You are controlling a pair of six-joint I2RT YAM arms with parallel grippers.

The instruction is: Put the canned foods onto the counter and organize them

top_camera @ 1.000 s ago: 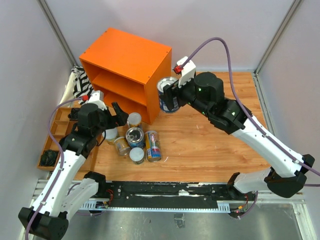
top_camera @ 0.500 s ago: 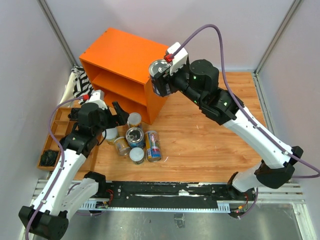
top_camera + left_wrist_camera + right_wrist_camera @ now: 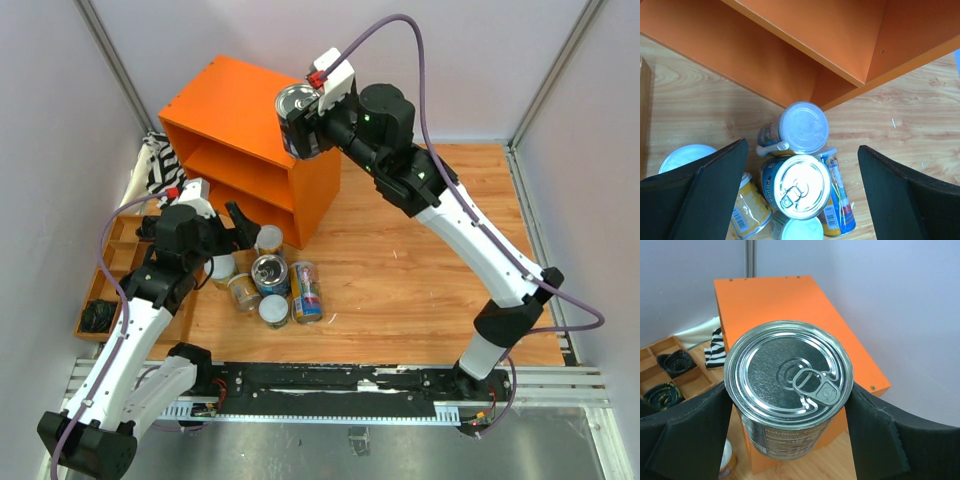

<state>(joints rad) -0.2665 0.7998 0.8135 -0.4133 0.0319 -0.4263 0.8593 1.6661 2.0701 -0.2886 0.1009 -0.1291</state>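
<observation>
The left gripper (image 3: pixel 801 150) hangs wide open and empty over the cluster of cans (image 3: pixel 270 285) just in front of the counter (image 3: pixel 250 105). About six sit there, some lying down. No can shows on the counter's top or inner shelf. The right gripper (image 3: pixel 788 440) clamps a wide silver-topped can (image 3: pixel 788 380) upright above the counter's right top edge. By my reading this is the first placement, with nearly everything left.

The right fingers (image 3: pixel 685 440) are covering the can's (image 3: pixel 788 385) sides, and its label is showing too blurred to read. Between the left fingers (image 3: pixel 700 195), a lid (image 3: pixel 799 231) is running off the bottom edge; one finger is hiding part of a second lid (image 3: pixel 682 157).
</observation>
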